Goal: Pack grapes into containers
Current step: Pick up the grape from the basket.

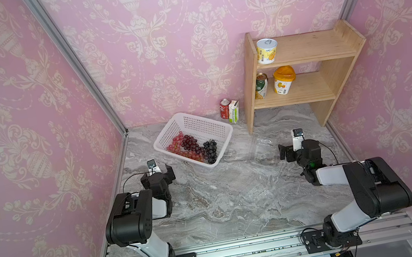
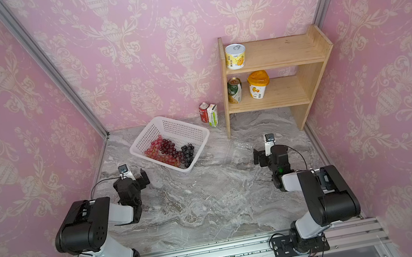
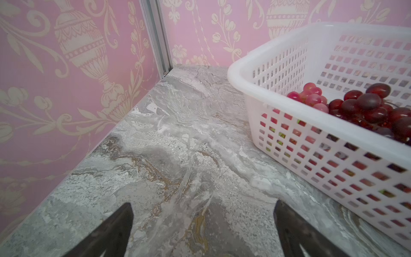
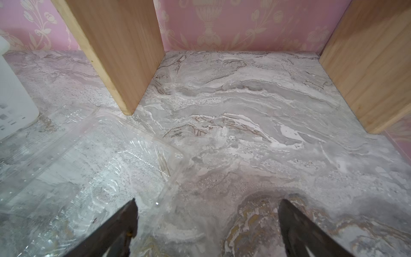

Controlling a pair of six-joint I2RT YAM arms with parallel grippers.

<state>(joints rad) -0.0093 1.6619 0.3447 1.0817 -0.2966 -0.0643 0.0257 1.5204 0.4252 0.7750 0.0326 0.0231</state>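
The white basket [image 1: 198,126] stands at the back, flanked by both low arms: the left gripper [image 3: 202,203] just beside its left side, the right gripper [image 4: 208,200] well off to its right, each spread wide and empty, probably ready to share picking and packing. One of the clear containers [image 1: 264,150] lies empty right of the basket, likely for the right arm, while the grapes [image 1: 192,146] are all inside the basket. Pink damask walls [image 1: 10,112] enclose the grey marbled worktop [image 1: 228,211]; a wooden shelf [image 1: 327,45] stands behind and right of the basket.
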